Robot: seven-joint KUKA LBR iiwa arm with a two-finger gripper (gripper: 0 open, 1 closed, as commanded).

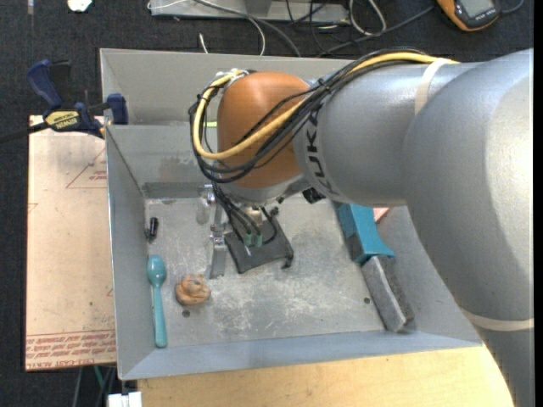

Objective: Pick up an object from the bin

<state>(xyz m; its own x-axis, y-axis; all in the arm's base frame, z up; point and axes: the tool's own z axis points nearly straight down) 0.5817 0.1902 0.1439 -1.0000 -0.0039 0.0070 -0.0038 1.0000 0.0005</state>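
My gripper [235,248] is down near the bin floor, left of the middle, under the orange wrist cover. Its fingers stand apart, open: a silver finger [218,248] on the left and a darker one to its right. A flat black block [265,251] lies on the floor against the right finger; I cannot tell whether it sits between the fingers. A small brown knobbly lump [193,291] lies just below and left of the silver finger. A teal plastic spoon [157,299] lies along the left wall, bowl end up.
A long tool with a blue handle and a grey end [373,265] lies along the right wall. A small black piece [153,226] sits near the left wall at the back. The arm covers the bin's back right part.
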